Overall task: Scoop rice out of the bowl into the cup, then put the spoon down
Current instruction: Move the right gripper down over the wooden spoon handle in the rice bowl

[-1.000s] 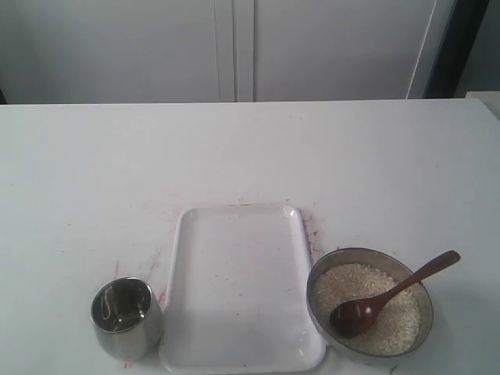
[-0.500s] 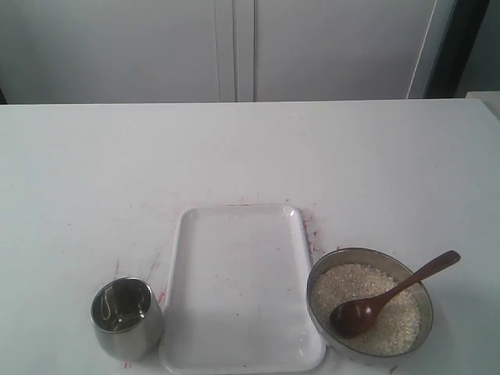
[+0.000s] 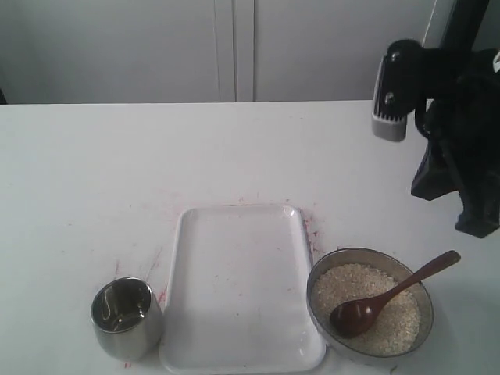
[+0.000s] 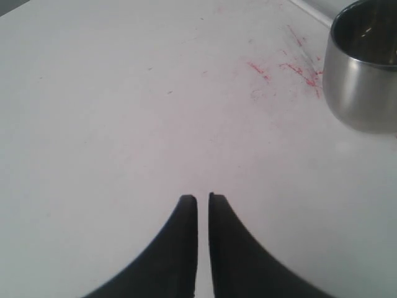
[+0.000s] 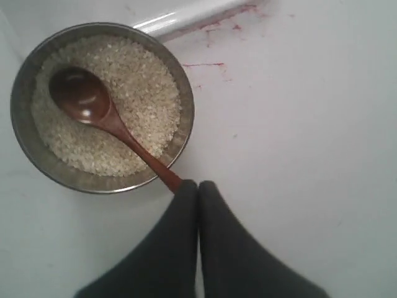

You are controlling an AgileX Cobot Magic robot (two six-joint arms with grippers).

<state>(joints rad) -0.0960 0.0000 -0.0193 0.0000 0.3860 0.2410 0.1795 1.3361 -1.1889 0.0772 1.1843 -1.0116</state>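
**Right claw shut and empty, just short of the spoon handle**

Right claw (image 5: pixel 198 185) hangs above the counter (image 5: pixel 298 124) with its fingers pressed together, gripping nothing. The wooden spoon (image 5: pixel 121 130) lies just ahead of its tips. The handle end is nearest the claw and juts past the rim of the metal bowl (image 5: pixel 93 183), and the oval head rests on the rice (image 5: pixel 142 93).

The spoon looks light, stiff and smooth, so the slim handle may twist in a pinch. The free end beyond the rim seems the best hold, once the claw opens. Rice fills the bowl well up, and the loose grains will likely spill if the spoon tips.

Left claw (image 4: pixel 203 197) is all but closed and empty. The steel cup (image 4: pixel 363 81) stands upright near it, ahead and off to one side, showing only reflections inside.
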